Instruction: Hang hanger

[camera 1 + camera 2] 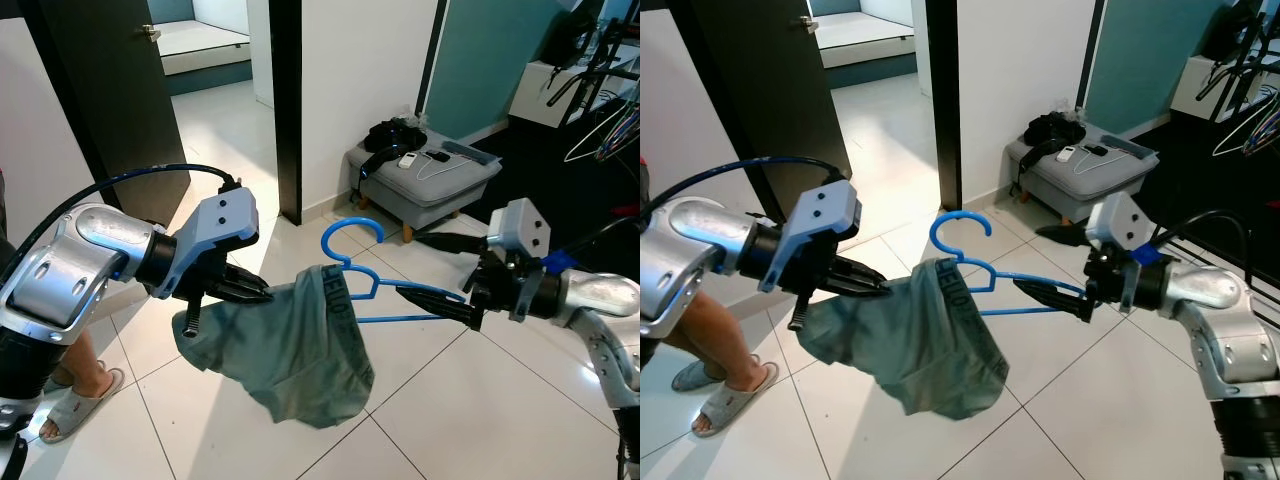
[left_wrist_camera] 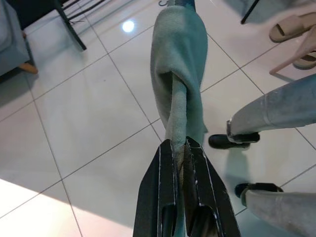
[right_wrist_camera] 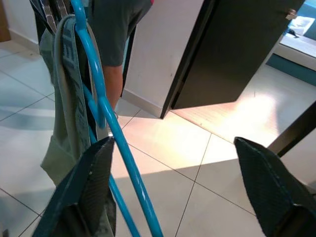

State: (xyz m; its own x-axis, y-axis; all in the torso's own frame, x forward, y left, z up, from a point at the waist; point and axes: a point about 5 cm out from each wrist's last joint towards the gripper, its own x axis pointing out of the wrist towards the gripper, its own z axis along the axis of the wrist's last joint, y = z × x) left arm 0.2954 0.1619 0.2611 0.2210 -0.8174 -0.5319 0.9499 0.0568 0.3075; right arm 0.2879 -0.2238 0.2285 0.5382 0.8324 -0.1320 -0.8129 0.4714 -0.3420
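The blue hanger (image 1: 352,262) hangs in mid-air above the tiled floor (image 1: 480,400), long axis running across between the two arms, hook up. The left hand (image 1: 262,293) is clamped on the grey-green shorts (image 1: 300,350) draped over it. The right hand (image 1: 420,297), fingers spread wide, meets the hanger's other end.

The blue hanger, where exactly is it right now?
The blue hanger hangs mid-air before the robot, between the left pincer and right pincer, carrying the grey-green garment.
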